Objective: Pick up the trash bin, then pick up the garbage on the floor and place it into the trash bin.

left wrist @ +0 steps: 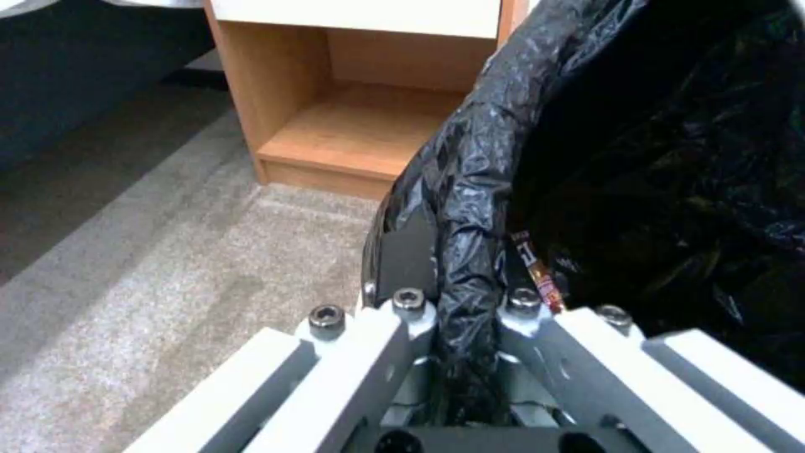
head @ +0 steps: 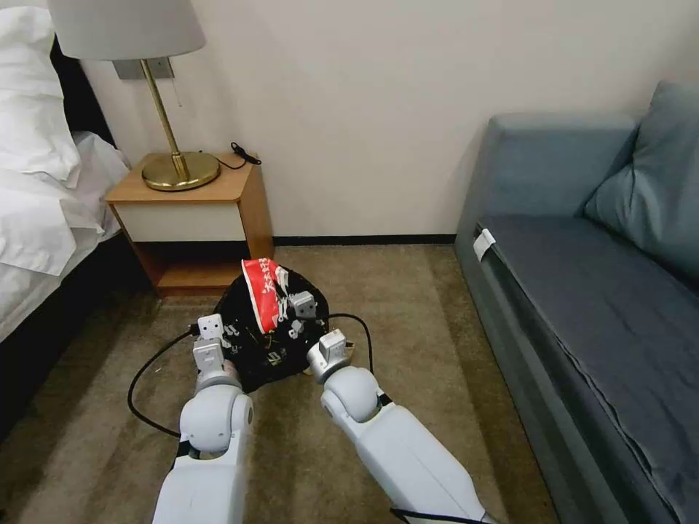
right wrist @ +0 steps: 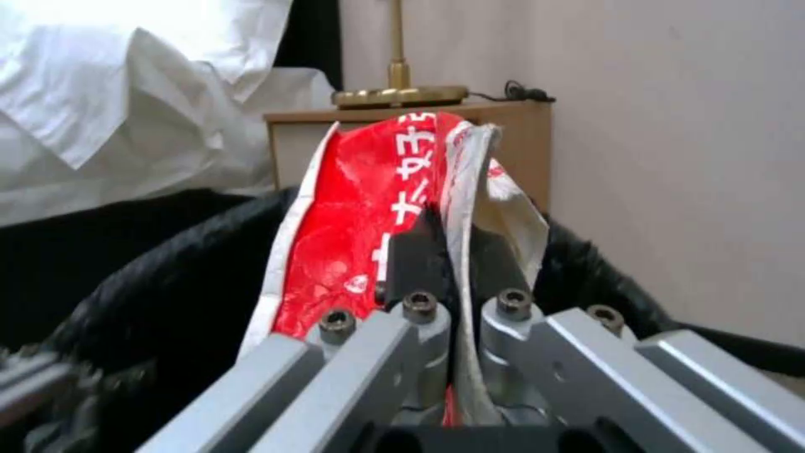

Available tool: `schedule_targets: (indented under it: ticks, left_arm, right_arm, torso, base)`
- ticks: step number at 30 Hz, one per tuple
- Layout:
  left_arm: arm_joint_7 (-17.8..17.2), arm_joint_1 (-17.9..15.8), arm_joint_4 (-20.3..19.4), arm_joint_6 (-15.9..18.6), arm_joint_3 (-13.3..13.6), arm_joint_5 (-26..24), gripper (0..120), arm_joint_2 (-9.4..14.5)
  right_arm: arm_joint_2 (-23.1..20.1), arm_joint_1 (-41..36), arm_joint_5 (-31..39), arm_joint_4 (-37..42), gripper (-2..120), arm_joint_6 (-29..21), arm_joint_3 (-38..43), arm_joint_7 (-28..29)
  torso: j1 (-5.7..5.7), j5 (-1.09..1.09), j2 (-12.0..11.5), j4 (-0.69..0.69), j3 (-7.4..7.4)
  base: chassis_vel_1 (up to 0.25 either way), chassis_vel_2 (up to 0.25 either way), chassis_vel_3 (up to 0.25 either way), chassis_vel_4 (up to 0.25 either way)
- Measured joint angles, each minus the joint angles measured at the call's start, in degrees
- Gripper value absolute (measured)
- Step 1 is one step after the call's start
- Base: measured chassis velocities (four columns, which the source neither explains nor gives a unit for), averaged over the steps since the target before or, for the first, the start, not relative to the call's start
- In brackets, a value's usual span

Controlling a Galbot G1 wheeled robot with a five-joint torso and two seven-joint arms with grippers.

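Head view: my left gripper (head: 230,336) pinches the bin (head: 251,356) rim; my right gripper (head: 291,309) grips the packet (head: 262,291) above it. Carpet (head: 422,320) open between nightstand (head: 196,218) and sofa (head: 582,291).

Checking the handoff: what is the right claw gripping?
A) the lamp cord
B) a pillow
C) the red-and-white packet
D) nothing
C: the right claw is shut on the red-and-white packet, held above the trash bin, whose bag rim the left claw pinches.
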Motion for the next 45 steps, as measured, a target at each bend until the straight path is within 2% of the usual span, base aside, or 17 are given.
schedule_targets:
  ticks: [6, 8, 12, 15, 17, 18, 22, 25, 26, 28, 29, 31, 38, 45]
  left_arm:
    - [0.0, -0.1, 0.0, 0.0, -0.4, -0.1, 2, 0.1]
    - [0.0, -0.1, 0.0, 0.0, -0.5, -0.2, 2, 0.2]
    - [0.0, -0.1, 0.0, 0.0, -0.5, -0.3, 2, 0.3]
    - [0.0, -0.3, 0.0, 0.0, -0.6, -0.4, 2, 0.5]
    - [0.0, -0.3, 0.0, 0.0, -0.6, -0.4, 2, 0.5]
    - [0.0, -0.4, 0.0, 0.1, -0.6, -0.4, 2, 0.5]
    - [0.0, -0.5, 0.0, 0.1, -0.7, -0.4, 2, 0.6]
    - [0.0, -0.5, 0.0, 0.3, -0.7, -0.4, 2, 0.6]
    - [0.0, -0.5, 0.0, 0.3, -0.7, -0.4, 2, 0.6]
    - [0.0, -0.5, -0.1, 0.3, -0.6, -0.4, 2, 0.5]
    - [0.0, -0.5, -0.1, 0.3, -0.6, -0.4, 2, 0.5]
    - [0.0, -0.5, -0.1, 0.3, -0.7, -0.4, 2, 0.5]
    - [0.0, -0.5, -0.2, 0.3, -0.8, -0.4, 2, 0.6]
    - [0.0, -0.6, -0.2, 0.3, -0.8, -0.5, 2, 0.5]
  right_arm:
    - [0.2, -1.1, -1.4, -0.6, 2, -0.4, 0.3, -0.4]
    - [0.4, -1.2, -1.9, -0.9, 14, -0.4, 0.4, -0.4]
    - [0.6, -1.3, -2.0, -1.1, 23, -0.4, 0.4, -0.4]
    - [0.8, -1.4, -2.0, -1.2, 41, -0.4, 0.3, -0.3]
    - [0.8, -1.4, -2.0, -1.2, 44, -0.4, 0.3, -0.3]
    - [0.8, -1.4, -2.0, -1.2, 52, -0.4, 0.3, -0.3]
    - [0.8, -1.3, -1.9, -1.2, 60, -0.5, 0.3, -0.3]
    - [0.7, -1.2, -1.8, -1.0, 76, -0.5, 0.2, -0.2]
    - [0.7, -1.2, -1.8, -1.0, 76, -0.5, 0.2, -0.2]
    - [0.7, -1.3, -1.7, -1.0, 87, -0.5, 0.2, 0.2]
    - [0.7, -1.3, -1.7, -1.0, 87, -0.5, 0.2, 0.2]
    - [0.8, -1.2, -1.4, -1.0, 96, -0.7, 0.2, 0.4]
    - [0.4, -0.9, -1.7, -1.0, 100, -0.8, 0.0, 0.4]
    - [-0.6, -0.4, -6.5, -2.6, 100, 1.2, -1.2, -1.3]
  torso:
    - [0.00, 0.00, 0.0, 0.00, 0.00]
    - [0.00, 0.00, 0.0, 0.00, 0.00]
    - [0.00, 0.00, 0.0, 0.00, 0.00]
    - [0.00, 0.00, 0.0, 0.00, 0.00]
    - [0.00, 0.00, 0.0, 0.00, 0.00]
    - [0.00, 0.00, 0.0, 0.00, 0.00]
    - [0.00, 0.00, 0.0, 0.00, 0.00]
    - [0.00, 0.00, 0.0, 0.00, 0.00]
    - [0.00, 0.00, 0.0, 0.00, 0.00]
    - [0.00, 0.00, 0.0, 0.00, 0.00]
    - [0.00, 0.00, 0.0, 0.00, 0.00]
    - [0.00, 0.00, 0.0, 0.00, 0.00]
    - [0.00, 0.00, 0.0, 0.00, 0.00]
    - [0.00, 0.00, 0.0, 0.00, 0.00]
  base:
    - [0.000, 0.000, 0.000, 0.000]
    - [0.000, 0.000, 0.000, 0.000]
    - [0.000, 0.000, 0.000, 0.000]
    - [0.000, 0.000, 0.000, 0.000]
    - [0.000, 0.000, 0.000, 0.000]
    - [0.000, 0.000, 0.000, 0.000]
    - [0.000, 0.000, 0.000, 0.000]
    - [0.000, 0.000, 0.000, 0.000]
    - [0.000, 0.000, 0.000, 0.000]
    - [0.000, 0.000, 0.000, 0.000]
    - [0.000, 0.000, 0.000, 0.000]
    - [0.000, 0.000, 0.000, 0.000]
    - [0.000, 0.000, 0.000, 0.000]
    - [0.000, 0.000, 0.000, 0.000]
